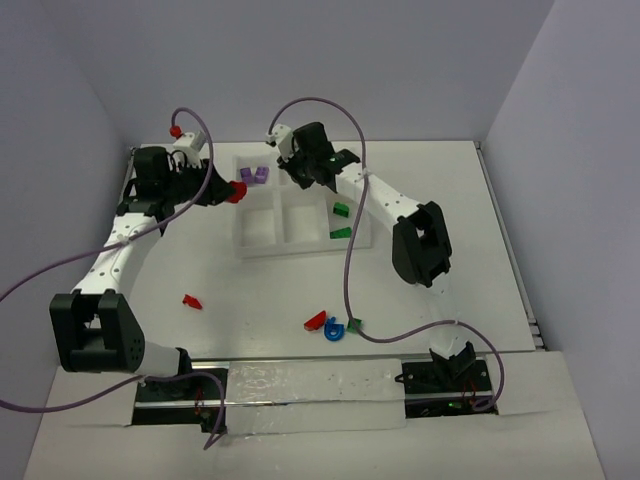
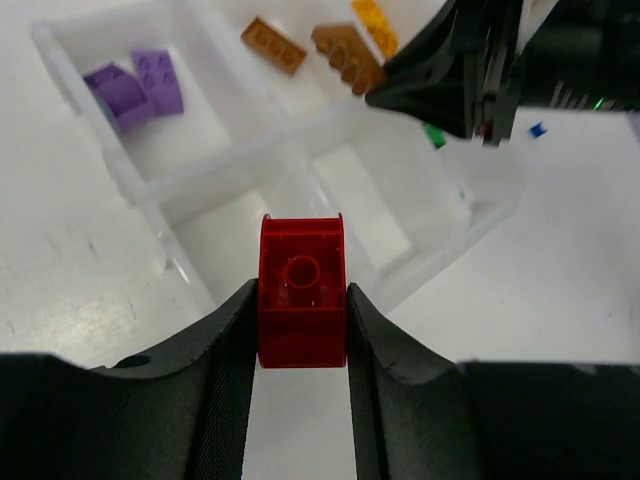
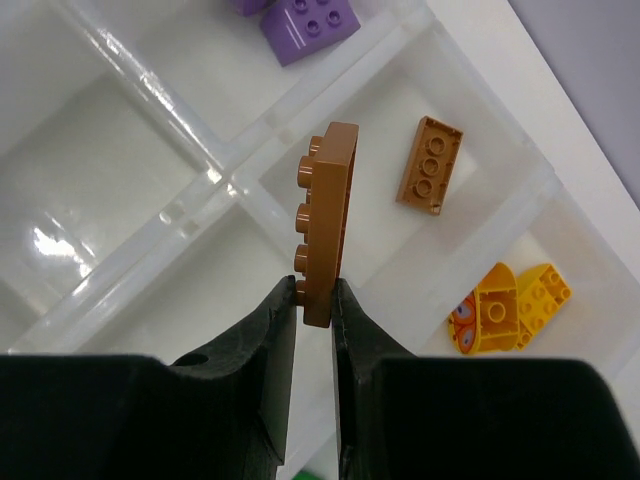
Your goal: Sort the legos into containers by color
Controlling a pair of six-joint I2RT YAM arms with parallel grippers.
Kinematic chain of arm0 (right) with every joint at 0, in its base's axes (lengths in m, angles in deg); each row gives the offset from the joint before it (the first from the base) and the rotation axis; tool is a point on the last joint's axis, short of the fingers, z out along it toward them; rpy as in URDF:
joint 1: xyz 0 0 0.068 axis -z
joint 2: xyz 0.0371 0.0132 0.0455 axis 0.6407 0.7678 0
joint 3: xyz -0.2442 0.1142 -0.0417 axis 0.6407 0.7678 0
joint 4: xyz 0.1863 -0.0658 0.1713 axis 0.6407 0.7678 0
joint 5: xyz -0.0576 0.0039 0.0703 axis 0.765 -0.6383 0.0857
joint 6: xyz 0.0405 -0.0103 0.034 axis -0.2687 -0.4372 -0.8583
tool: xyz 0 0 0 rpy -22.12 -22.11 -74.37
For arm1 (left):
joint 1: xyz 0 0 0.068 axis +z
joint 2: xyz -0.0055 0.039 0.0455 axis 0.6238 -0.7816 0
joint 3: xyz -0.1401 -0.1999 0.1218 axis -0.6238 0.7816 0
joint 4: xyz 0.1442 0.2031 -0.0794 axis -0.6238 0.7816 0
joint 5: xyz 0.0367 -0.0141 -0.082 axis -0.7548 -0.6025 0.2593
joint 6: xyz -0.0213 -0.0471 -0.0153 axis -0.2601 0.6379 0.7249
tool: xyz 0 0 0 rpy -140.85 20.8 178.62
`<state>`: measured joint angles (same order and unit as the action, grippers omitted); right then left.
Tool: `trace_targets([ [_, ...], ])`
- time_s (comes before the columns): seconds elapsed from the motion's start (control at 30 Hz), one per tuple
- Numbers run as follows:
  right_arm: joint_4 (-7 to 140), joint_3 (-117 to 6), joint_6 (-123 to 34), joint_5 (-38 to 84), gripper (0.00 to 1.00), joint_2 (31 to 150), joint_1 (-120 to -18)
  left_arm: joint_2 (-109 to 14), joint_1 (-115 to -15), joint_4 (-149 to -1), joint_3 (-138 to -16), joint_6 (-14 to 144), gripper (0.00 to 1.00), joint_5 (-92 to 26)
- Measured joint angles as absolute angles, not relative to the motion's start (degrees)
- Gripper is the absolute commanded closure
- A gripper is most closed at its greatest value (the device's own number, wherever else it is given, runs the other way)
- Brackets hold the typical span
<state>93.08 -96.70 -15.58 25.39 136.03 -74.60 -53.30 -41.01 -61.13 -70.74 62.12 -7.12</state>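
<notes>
My left gripper (image 1: 228, 190) is shut on a red brick (image 2: 302, 290) and holds it at the left edge of the white tray (image 1: 258, 240), above the tray's wall (image 2: 230, 160). My right gripper (image 1: 297, 172) is shut on a thin orange plate (image 3: 328, 230), held on edge over the back middle compartment, where another orange brick (image 3: 431, 165) lies. Purple bricks (image 1: 254, 176) lie in the back left compartment, yellow pieces (image 3: 505, 305) in the back right, and green bricks (image 1: 341, 210) in the front right.
Loose on the table in front of the tray are a red piece (image 1: 192, 301) at the left and, close together, a red piece (image 1: 316, 320), a blue curved piece (image 1: 334, 329) and a green piece (image 1: 354, 324). Purple cables loop over both arms.
</notes>
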Motion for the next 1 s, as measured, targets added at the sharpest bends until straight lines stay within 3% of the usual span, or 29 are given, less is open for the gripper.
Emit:
trace_targets([
  [0.17,90.66,-98.5,-18.02,25.4,0.98,139.21,-74.39,-53.3,-41.01,-58.35,-67.28,56.88,1.0,-8.08],
  [0.3,88.87,-100.26,-19.51,26.05,0.72,141.88,-74.3,-53.35,-41.5,-57.93,-66.0,53.37,1.0,-9.23],
  [0.33,88.66,-100.32,-19.8,26.18,0.71,142.25,-74.27,-53.38,-41.7,-57.86,-65.87,52.71,1.0,-9.65],
  [0.37,88.52,-100.32,-20.12,26.3,0.61,142.5,-74.2,-53.54,-42.01,-57.85,-65.85,52.27,1.0,-9.97],
  [0.7,87.66,-102.35,-22.74,25.83,0.13,143.53,-73.53,-59.12,-47.37,-58.08,-65.88,50.67,1.0,-13.15],
  [0.87,87.85,-102.04,-24.48,24.6,0.05,142.25,-73.5,-62.78,-49.5,-58.13,-66.51,50.93,1.0,-15.59],
  [1.0,87.82,-96.92,-26.02,23.28,0.04,135.46,-73.07,-65.2,-50.04,-58.42,-67.25,50.95,0.95,-19.13],
])
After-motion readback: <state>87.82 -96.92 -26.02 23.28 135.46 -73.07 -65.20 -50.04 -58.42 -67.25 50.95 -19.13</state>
